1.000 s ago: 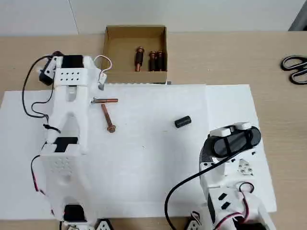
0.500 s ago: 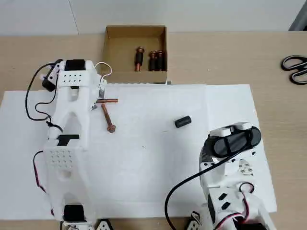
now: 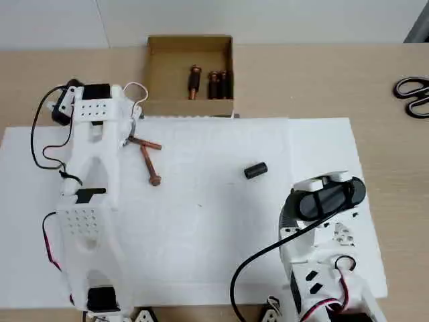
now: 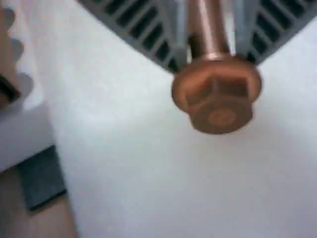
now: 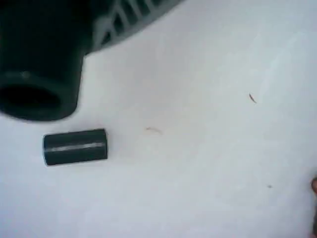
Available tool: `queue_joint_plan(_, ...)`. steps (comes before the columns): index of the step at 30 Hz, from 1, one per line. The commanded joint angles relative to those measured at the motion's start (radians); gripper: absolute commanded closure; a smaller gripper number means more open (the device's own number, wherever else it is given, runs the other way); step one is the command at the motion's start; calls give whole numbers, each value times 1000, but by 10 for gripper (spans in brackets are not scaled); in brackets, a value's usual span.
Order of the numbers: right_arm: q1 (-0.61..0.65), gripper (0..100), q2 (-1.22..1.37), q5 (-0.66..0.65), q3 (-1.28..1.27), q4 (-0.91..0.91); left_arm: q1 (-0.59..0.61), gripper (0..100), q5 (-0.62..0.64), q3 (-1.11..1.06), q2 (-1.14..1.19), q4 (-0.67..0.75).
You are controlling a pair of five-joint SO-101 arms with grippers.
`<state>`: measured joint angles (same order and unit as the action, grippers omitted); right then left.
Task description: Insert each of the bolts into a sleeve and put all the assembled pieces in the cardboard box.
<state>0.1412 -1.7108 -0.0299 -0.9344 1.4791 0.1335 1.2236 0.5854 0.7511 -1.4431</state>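
In the high view my left gripper (image 3: 129, 134) is shut on the shaft of a copper bolt (image 3: 146, 143), which lies tilted at the back left of the white sheet. The left wrist view has that bolt's hex head (image 4: 216, 99) close up, below the left gripper (image 4: 208, 29). A second bolt (image 3: 151, 166) lies loose just in front of it. My right gripper (image 5: 74, 34) is shut on a black sleeve (image 5: 37, 64), open end showing. Another sleeve (image 3: 255, 170) (image 5: 74, 146) lies on the sheet. The cardboard box (image 3: 161, 67) holds assembled pieces (image 3: 194, 80).
A white foam sheet (image 3: 201, 228) covers the table in front of the box. The right arm (image 3: 325, 198) stands folded at the front right. Scissors (image 3: 412, 96) lie at the far right edge of the wooden table.
The left arm has shifted slightly left and back. The bolt at its gripper, earlier lying level, now sits tilted in the shut fingers. The right arm has not moved.
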Motion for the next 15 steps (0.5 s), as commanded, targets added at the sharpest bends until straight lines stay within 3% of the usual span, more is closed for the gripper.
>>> queue_joint_plan(1,-10,996,-7,14,5,2,3,979,-3,33,23,5)
queue_joint_plan(9,-10,996,-7,14,5,2,3,985,-3,35,89,3)
queue_joint_plan(15,-8,996,-7,11,11,-5,3,994,-66,148,0,-35)
